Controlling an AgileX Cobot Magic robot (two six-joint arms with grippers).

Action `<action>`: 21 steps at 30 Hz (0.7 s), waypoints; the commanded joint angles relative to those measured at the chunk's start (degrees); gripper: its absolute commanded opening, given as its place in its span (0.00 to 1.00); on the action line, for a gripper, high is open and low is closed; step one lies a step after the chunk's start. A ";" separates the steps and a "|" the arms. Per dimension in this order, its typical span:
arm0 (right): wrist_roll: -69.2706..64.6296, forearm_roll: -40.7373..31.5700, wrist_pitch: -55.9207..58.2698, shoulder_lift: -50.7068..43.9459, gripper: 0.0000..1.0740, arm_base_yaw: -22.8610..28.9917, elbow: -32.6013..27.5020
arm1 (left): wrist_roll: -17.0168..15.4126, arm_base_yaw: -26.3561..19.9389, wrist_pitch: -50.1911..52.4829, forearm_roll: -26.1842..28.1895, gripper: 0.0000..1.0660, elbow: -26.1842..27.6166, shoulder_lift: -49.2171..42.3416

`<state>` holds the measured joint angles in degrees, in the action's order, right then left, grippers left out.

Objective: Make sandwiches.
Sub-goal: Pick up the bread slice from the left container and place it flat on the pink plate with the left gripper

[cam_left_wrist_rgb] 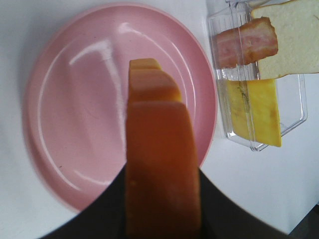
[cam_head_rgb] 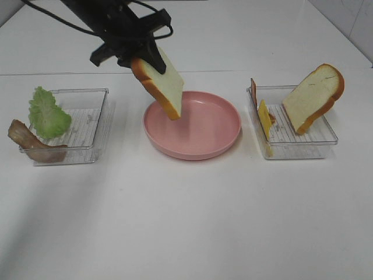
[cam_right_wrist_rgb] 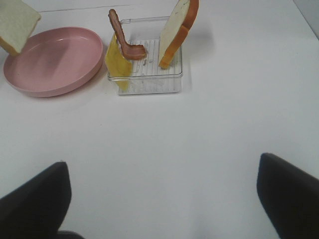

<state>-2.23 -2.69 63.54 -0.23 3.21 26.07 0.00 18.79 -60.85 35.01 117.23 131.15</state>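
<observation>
My left gripper (cam_head_rgb: 143,58) is shut on a white bread slice (cam_head_rgb: 163,84) with orange-brown crust and holds it tilted above the left part of the pink plate (cam_head_rgb: 204,140). In the left wrist view the slice's crust edge (cam_left_wrist_rgb: 159,164) hangs over the plate (cam_left_wrist_rgb: 79,109). A second bread slice (cam_head_rgb: 312,96) leans upright in the right clear tray (cam_head_rgb: 303,143), with a yellow cheese slice (cam_head_rgb: 264,119) and a bacon strip (cam_head_rgb: 254,93). Green lettuce (cam_head_rgb: 49,114) and another bacon strip (cam_head_rgb: 29,143) lean on the left tray (cam_head_rgb: 87,125). My right gripper (cam_right_wrist_rgb: 164,199) is open and empty, well in front of the right tray (cam_right_wrist_rgb: 149,82).
The plate stands mid-table between the two clear trays. The white table runs wide in front of them. My left arm reaches in from the back, above the plate's far left rim.
</observation>
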 commanded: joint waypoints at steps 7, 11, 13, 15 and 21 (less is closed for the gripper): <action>0.29 0.23 -0.57 -1.78 0.87 -0.17 -0.17 | 2.52 5.79 10.77 3.61 0.00 0.11 5.79; 0.29 0.23 -0.57 -1.78 0.87 -0.17 -0.17 | 2.52 7.28 14.55 3.90 0.00 0.11 7.45; 0.29 0.23 -0.57 -1.78 0.87 -0.17 -0.17 | 2.46 8.59 16.50 4.24 0.00 0.11 9.11; 0.29 0.23 -0.57 -1.78 0.87 -0.17 -0.17 | 2.52 8.82 16.84 4.13 0.00 0.11 9.51; 0.29 0.23 -0.57 -1.78 0.87 -0.17 -0.17 | 2.52 9.34 17.53 4.76 0.00 0.11 11.34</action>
<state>-2.23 -2.69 63.54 -0.23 3.21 26.07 2.18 27.50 -43.60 39.99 117.28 141.64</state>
